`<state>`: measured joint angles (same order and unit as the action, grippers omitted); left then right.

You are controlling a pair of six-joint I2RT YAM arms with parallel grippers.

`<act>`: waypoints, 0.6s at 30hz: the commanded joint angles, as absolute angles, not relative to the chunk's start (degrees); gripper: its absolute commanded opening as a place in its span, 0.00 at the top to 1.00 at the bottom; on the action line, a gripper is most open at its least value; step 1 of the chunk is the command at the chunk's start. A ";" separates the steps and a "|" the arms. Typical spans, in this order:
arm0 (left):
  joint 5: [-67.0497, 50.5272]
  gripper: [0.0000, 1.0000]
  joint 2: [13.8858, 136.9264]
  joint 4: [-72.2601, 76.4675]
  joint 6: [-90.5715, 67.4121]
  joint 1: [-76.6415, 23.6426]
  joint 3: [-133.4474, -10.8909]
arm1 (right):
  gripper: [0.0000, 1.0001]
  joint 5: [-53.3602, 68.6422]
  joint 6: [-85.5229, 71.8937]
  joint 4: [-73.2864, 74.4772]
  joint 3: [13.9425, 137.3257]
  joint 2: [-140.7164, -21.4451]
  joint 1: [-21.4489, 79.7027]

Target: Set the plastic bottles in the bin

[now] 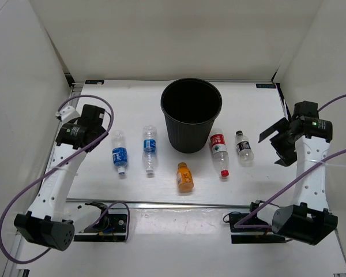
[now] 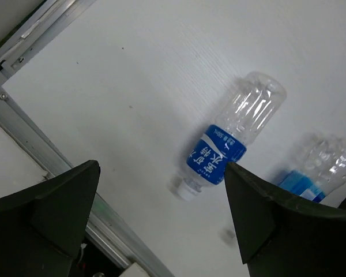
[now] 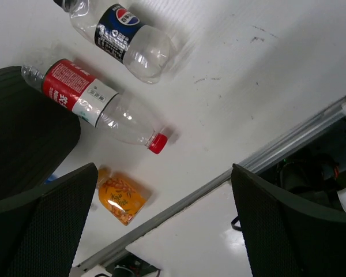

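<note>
The black bin (image 1: 191, 115) stands upright at the table's middle back. Five bottles lie in front of it: two clear blue-labelled ones (image 1: 120, 153) (image 1: 149, 148) on the left, a stubby orange one (image 1: 185, 176), a red-labelled one (image 1: 219, 151) and a black-labelled one (image 1: 244, 147). My left gripper (image 1: 102, 134) is open and empty, just left of the first blue-labelled bottle (image 2: 230, 138); the second one (image 2: 320, 167) lies beyond. My right gripper (image 1: 277, 145) is open and empty, right of the black-labelled bottle (image 3: 124, 40). The right wrist view also shows the red-labelled bottle (image 3: 98, 104), the orange bottle (image 3: 122, 199) and the bin's wall (image 3: 23, 127).
White walls enclose the table on the left, back and right. An aluminium rail (image 1: 161, 203) runs along the table's near edge, also seen in the left wrist view (image 2: 29, 138) and the right wrist view (image 3: 219, 184). Cables loop from both arm bases.
</note>
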<state>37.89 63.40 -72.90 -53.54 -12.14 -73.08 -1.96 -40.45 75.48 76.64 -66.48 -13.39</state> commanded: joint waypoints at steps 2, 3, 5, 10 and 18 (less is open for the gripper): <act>36.56 0.00 64.95 -73.12 -45.27 -15.02 -73.65 | 0.00 0.00 -35.34 67.68 72.34 -69.16 -10.74; 36.56 0.00 64.95 -73.12 -44.74 -15.03 -73.65 | 0.00 0.00 -34.81 66.72 71.46 -69.69 -9.68; 36.56 0.00 65.57 -73.12 -42.72 -15.03 -73.65 | 0.00 -2.88 -34.71 63.73 69.97 -71.09 -5.48; 34.20 0.00 66.09 -71.81 -37.62 -15.03 -74.79 | 0.00 -6.49 -34.19 60.56 69.87 -76.54 0.78; 21.11 0.00 64.43 -65.93 -29.44 -15.56 -72.78 | 0.00 -15.63 -31.64 55.20 73.11 -90.33 1.93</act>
<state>26.79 66.46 -69.30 -32.88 -15.25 -73.08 -10.33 -33.63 58.98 69.73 -87.31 1.89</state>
